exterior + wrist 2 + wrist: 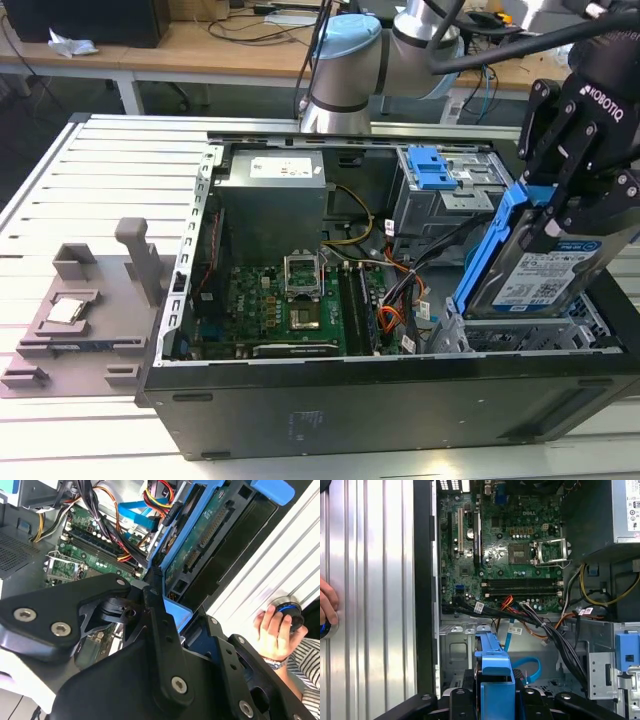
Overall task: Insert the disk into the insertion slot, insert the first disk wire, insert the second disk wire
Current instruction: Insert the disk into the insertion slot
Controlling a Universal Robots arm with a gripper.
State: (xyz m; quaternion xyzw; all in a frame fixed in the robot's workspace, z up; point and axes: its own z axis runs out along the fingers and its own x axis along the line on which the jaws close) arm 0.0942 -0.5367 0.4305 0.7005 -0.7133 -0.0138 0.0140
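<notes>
My gripper (560, 215) is shut on the disk (545, 270), a silver drive with a white-and-blue label in a bright blue carrier. I hold it tilted steeply on edge, its lower end just above the insertion slot (520, 335), the low grey perforated cage at the near corner of the case on the exterior view's right. The second wrist view shows the disk's green circuit board side (210, 535) past my black fingers (155, 615). In the first wrist view the blue carrier end (495, 675) hangs over the grey slot floor (455, 650). Loose wires (540, 625) and a blue cable (527, 665) lie beside the slot.
A taller grey cage with a blue latch (440, 185) stands behind the slot. The motherboard (290, 300) and power supply (270, 190) occupy the case's left half in the exterior view. A grey fixture (85, 300) lies on the slatted table at the exterior view's left. A person's hand (272, 630) rests on a knob outside the case.
</notes>
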